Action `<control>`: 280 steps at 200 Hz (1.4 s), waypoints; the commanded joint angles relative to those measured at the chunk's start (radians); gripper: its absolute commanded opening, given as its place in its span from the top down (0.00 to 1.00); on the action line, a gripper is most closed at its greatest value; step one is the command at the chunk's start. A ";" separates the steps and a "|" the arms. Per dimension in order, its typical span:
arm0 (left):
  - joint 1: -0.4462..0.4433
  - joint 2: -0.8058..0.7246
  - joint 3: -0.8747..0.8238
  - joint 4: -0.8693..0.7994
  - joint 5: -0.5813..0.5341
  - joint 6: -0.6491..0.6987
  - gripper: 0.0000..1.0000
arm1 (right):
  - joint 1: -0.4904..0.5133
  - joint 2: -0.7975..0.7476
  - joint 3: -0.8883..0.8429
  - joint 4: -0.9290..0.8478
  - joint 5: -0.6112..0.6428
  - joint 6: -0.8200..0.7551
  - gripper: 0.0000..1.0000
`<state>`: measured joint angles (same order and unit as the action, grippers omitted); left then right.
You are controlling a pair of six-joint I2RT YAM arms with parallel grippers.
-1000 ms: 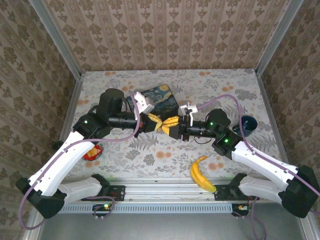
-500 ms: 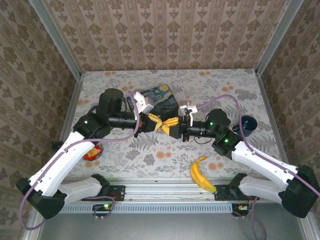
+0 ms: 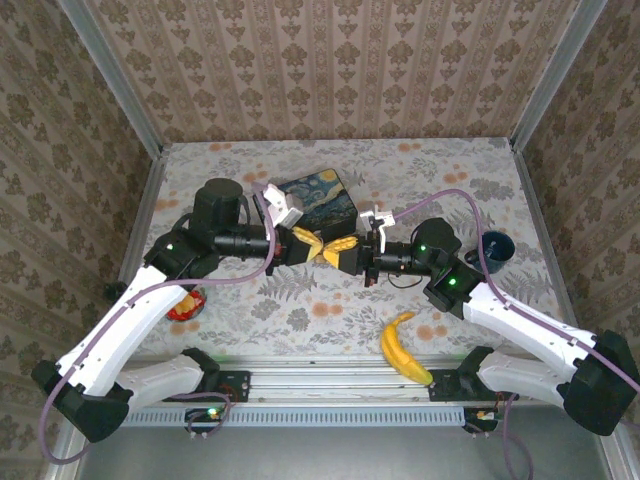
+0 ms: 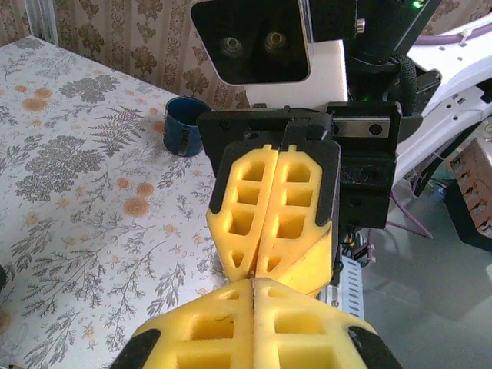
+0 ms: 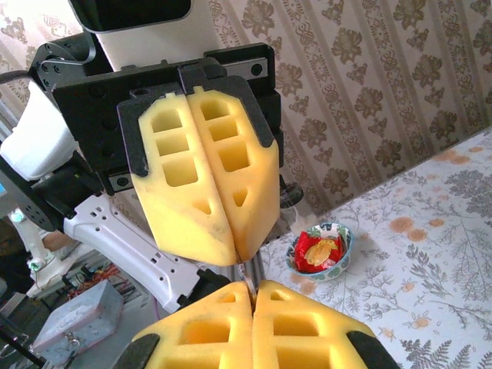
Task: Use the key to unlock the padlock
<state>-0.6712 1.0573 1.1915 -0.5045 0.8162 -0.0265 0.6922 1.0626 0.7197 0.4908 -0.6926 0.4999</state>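
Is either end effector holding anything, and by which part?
Cannot be told. The left end effector and right end effector are shut tip to tip; a thin metal sliver shows between them, unidentifiable.

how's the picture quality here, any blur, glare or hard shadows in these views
Top external: soft, even light, faint shadows on the table, no glare, banana crisp. Left wrist: the right gripper is sharp, the blue mug behind it slightly soft. Right wrist: the left gripper is sharp, the wallpaper evenly lit, the lower-left clutter blurred.
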 commanded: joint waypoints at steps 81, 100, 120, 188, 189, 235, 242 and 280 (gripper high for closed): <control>0.070 -0.184 -0.199 0.306 -0.428 -0.265 0.06 | -0.032 -0.068 0.026 -0.287 0.327 0.067 1.00; 0.065 -0.189 -0.262 0.350 -0.534 -0.331 0.04 | -0.073 -0.078 0.016 -0.370 0.361 0.116 1.00; 0.022 -0.158 -0.318 0.354 -0.680 -0.380 0.02 | -0.117 -0.088 -0.015 -0.438 0.387 0.159 1.00; -0.204 0.153 -0.414 0.391 -1.127 -0.589 0.00 | -0.161 -0.092 -0.090 -0.664 0.516 0.229 1.00; -0.203 0.159 -0.414 0.393 -1.130 -0.592 0.00 | -0.162 -0.092 -0.092 -0.663 0.516 0.230 1.00; -0.244 0.411 -0.365 0.441 -1.170 -0.618 0.01 | -0.172 -0.091 -0.132 -0.667 0.527 0.232 1.00; -0.252 0.446 -0.348 0.433 -1.189 -0.619 0.02 | -0.172 -0.092 -0.138 -0.661 0.531 0.233 1.00; -0.260 0.617 -0.240 0.362 -1.249 -0.660 0.16 | -0.174 -0.086 -0.153 -0.671 0.575 0.244 1.00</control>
<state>-0.9291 1.6077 0.8665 -0.1017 -0.3519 -0.6403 0.5259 0.9771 0.5838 -0.1616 -0.1730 0.7197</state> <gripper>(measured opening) 0.892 0.062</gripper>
